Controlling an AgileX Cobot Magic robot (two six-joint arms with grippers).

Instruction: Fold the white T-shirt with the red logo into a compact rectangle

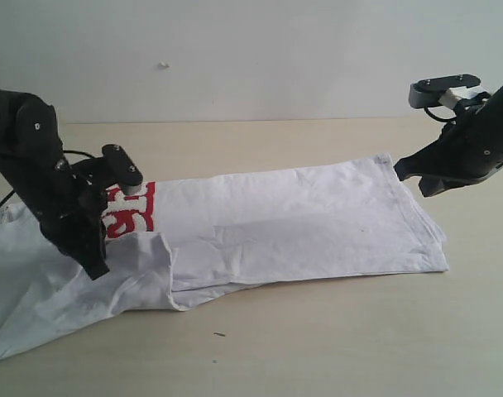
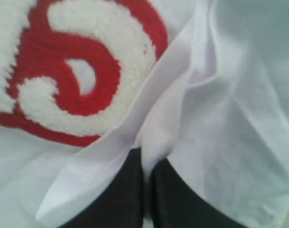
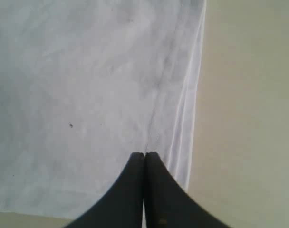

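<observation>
We found the white T-shirt (image 1: 301, 223) spread across the pale table (image 1: 334, 347), doubled lengthwise into a long band that ran from the left of the exterior view to the right. Its hem end lay flat and fairly smooth on the right. The other end sat bunched and wrinkled at the near left. The red logo (image 1: 129, 211) showed only in part (a few fuzzy white letters on red), with folded cloth covering the rest.

The left gripper (image 1: 97, 266) pointed down into the rumpled part, just beside the logo. In its wrist view we saw its two dark fingers (image 2: 120, 199) pressed together, with a ridge of the shirt's white fabric pinched between them close to the logo's edge.

The right gripper (image 1: 403, 169) hung at the far right corner of the hem, its jaws fully closed, tip against tip. We saw no cloth between them, and the tips were held clear of the shirt beneath.
</observation>
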